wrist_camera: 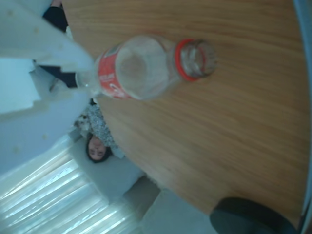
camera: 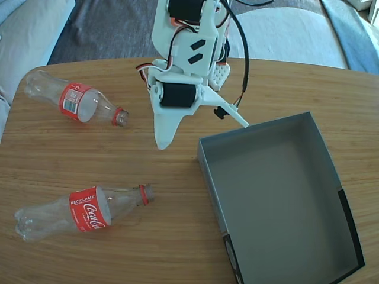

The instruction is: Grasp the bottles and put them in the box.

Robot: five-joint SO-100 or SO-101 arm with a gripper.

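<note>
Clear bottles (camera: 80, 103) lie loose on the desk (camera: 177, 177); my hand (camera: 204, 133) spread apart could roll one away.

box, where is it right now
In the fixed view the box sits open and empty on the table's right side, right of both bottles, just below-right of the gripper.
</note>
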